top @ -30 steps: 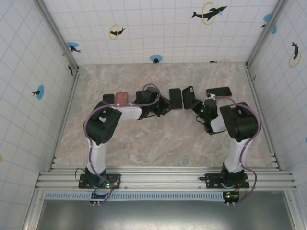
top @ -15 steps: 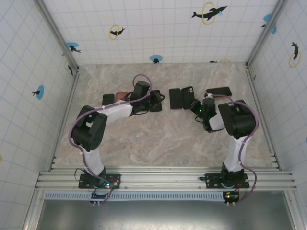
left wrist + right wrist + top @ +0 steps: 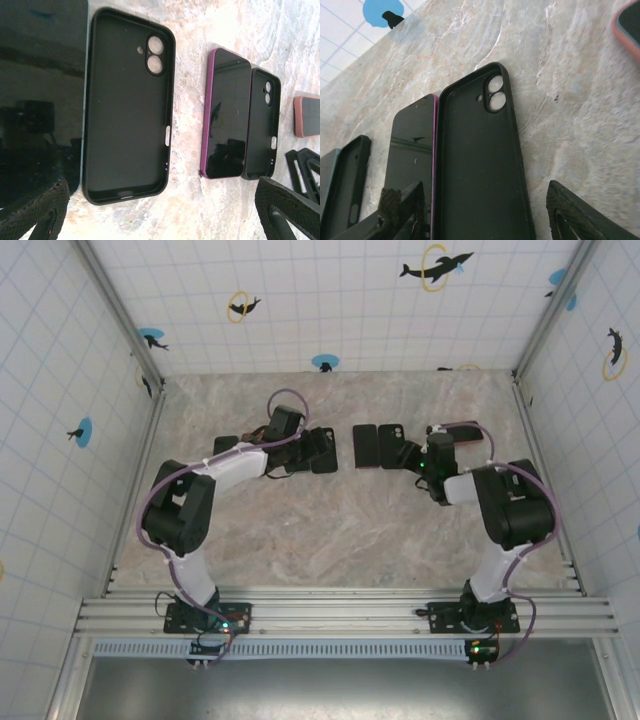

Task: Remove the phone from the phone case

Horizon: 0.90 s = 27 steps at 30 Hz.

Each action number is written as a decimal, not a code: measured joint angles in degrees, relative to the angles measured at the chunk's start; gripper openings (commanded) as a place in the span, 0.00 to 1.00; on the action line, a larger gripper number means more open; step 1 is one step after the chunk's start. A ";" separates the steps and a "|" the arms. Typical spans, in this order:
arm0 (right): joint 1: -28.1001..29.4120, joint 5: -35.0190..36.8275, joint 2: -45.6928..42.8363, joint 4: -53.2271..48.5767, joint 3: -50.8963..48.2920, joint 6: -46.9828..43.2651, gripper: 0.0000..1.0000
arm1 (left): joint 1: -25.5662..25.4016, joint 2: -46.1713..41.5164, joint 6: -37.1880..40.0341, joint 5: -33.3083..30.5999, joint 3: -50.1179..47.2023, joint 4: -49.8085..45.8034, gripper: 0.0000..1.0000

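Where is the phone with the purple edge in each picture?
Top external: the purple-edged phone lies just above the centre of the picture.
Left wrist: the phone lies flat, right of centre.
Right wrist: the phone is at lower left, screen up.
Shared landmark: the empty black case lies close beside it, on its right in every view.

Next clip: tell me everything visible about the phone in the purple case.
The phone in the purple case lies flat, screen up, on the marble table. Its glass is dark, glossy and unlit. A magenta rim wraps its edges, so it has not been taken out. An empty black case lies alongside it, apparently touching its long edge. Nothing grips it.
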 measured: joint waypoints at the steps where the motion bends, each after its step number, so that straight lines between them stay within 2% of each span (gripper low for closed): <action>1: -0.17 0.61 -1.01 -1.70 0.39 -1.33 0.68 | 0.13 -0.52 0.92 -0.70 0.00 -0.46 0.98; 3: -0.68 1.62 -2.78 -4.94 1.25 -3.61 0.70 | 0.63 -1.64 2.89 -1.90 0.02 -1.22 0.98; 6: -1.88 4.24 -5.27 -10.45 3.23 -7.19 0.80 | 1.73 -3.74 6.01 -4.04 0.04 -1.81 0.98; 10: -3.43 9.33 -8.55 -16.26 5.77 -12.87 0.86 | 3.39 -7.08 10.75 -6.62 0.11 -1.73 0.98; 11: -3.85 10.10 -9.16 -17.38 6.34 -13.57 0.99 | 3.63 -7.82 11.61 -7.13 0.11 -1.68 0.98; 19: -8.98 14.86 -12.15 -23.45 9.14 -15.85 0.99 | 5.01 -13.14 16.83 -13.53 -0.72 0.28 0.98; 27: -11.82 15.72 -11.96 -26.51 11.54 -9.05 0.99 | 11.72 -14.56 16.76 -7.39 -4.48 4.81 0.98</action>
